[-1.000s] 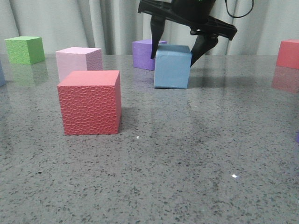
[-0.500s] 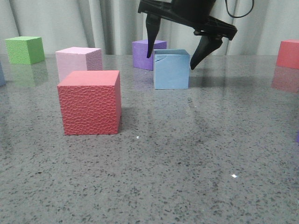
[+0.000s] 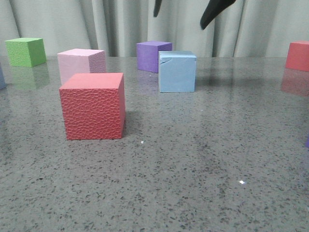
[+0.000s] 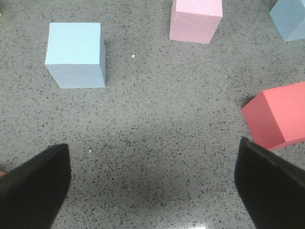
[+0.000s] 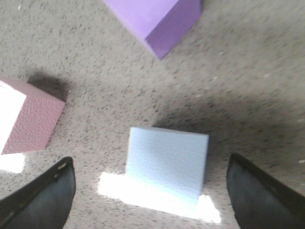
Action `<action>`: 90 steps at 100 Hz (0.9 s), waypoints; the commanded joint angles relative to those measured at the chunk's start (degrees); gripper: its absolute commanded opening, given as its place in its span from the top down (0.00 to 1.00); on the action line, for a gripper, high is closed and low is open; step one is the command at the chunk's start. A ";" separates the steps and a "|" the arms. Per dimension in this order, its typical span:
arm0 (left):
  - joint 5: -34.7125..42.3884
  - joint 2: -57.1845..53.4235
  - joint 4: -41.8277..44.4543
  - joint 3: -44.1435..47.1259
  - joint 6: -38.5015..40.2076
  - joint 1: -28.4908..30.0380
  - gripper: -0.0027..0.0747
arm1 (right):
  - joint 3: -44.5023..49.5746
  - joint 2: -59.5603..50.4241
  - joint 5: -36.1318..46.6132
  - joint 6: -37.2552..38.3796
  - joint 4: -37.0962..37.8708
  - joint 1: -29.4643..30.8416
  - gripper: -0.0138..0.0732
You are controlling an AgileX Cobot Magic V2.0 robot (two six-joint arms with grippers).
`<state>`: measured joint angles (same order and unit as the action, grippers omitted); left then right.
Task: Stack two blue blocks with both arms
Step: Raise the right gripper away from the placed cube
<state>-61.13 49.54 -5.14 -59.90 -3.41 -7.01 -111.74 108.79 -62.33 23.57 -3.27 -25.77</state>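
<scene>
We are seeing table (image 3: 193,164) carrying blue block (image 3: 177,71) beside purple cube (image 3: 152,55). Left wrist view alone is showing second blue block (image 4: 75,55) whole, fingers spread, empty. Right gripper (image 5: 150,193) is hanging over block, fingers parted, touching nothing.

Right gripper (image 3: 186,12) risen since a second ago: then its fingers flanked the blue block (image 3: 177,71), now only the fingertips (image 3: 212,13) show at the front view's upper edge (jaws spread wide). Block released, settled slightly lower on the table (image 3: 203,159).
</scene>
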 commanded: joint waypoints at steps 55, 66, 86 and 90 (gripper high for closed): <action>3.26 -0.08 -0.99 -1.92 -0.01 -0.34 0.11 | -1.21 -10.71 -4.55 -11.04 6.41 9.54 0.11; 3.26 -0.08 -0.99 -1.92 -0.01 -0.34 0.11 | 1.46 -12.74 -4.21 -12.74 6.36 12.19 0.11; 3.26 -0.08 -0.99 -1.92 -0.01 -0.34 0.11 | 11.42 -19.01 -1.08 -14.01 6.24 16.95 0.11; 3.26 -0.08 -0.99 -1.92 -0.01 -0.34 0.11 | 14.19 -20.89 0.00 -14.33 6.24 17.79 0.11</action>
<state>-61.13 49.54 -5.14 -59.90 -3.41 -7.01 -100.45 93.75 -66.79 10.68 2.32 -9.84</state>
